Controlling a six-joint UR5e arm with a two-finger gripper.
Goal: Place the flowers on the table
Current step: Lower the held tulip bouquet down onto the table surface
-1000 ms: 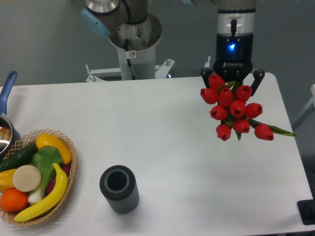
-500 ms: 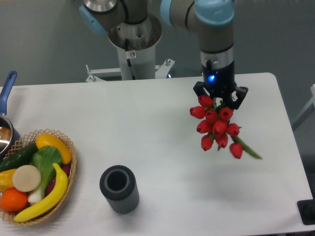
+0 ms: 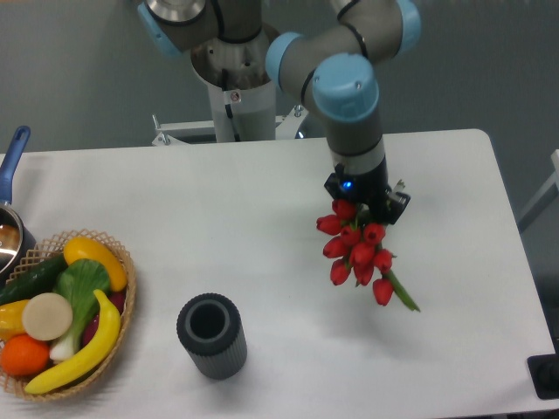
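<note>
White table (image 3: pixel 262 201) carries a dark ribbed cup (image 3: pixel 211 335), and up and to the right of it the gripper (image 3: pixel 362 203) is clamped on the flowers (image 3: pixel 356 254).

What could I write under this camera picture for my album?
Robot gripper holding a bunch of red flowers over the white table.

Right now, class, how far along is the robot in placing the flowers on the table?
Done: the gripper has the tulip bunch grasped. In hand: it holds the bunch over the right half of the white table, blooms hanging toward the camera; whether they touch the surface cannot be told. Left: set the bunch down, open the gripper and pull away.
</note>
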